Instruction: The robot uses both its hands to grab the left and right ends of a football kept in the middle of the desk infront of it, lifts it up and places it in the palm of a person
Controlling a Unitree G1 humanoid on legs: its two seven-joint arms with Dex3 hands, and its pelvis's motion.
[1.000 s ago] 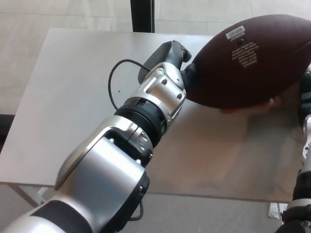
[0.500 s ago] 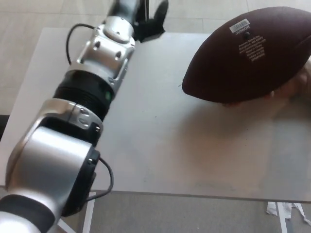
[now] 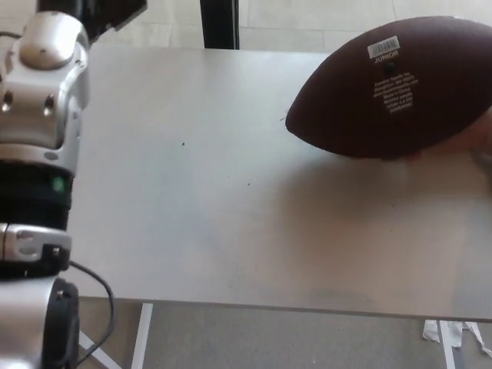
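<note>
The dark brown oval football with a white label and small white print (image 3: 392, 88) is at the far right of the scene, above the right part of the pale grey flat desk (image 3: 231, 192). Its long axis runs from near left to far right, a little tilted, with the pointed left end towards the middle of the desk. Under its near right edge a pale part of a person's hand (image 3: 461, 142) shows, so I judge that the ball is already resting in the palm; the contact itself is mostly hidden.

The silver and black left arm of the robot (image 3: 38, 154) stands at the left edge, well apart from the ball. Only a dark piece of the left robot hand (image 3: 115, 11) shows at the far left corner, and I cannot tell if it is released or clenched. The right robot hand is not in view. The ball lies to the right of the left arm, with bare desk between them.

Compared with half a second earlier, the left arm has drawn back further to the left and the ball has kept nearly the same place
</note>
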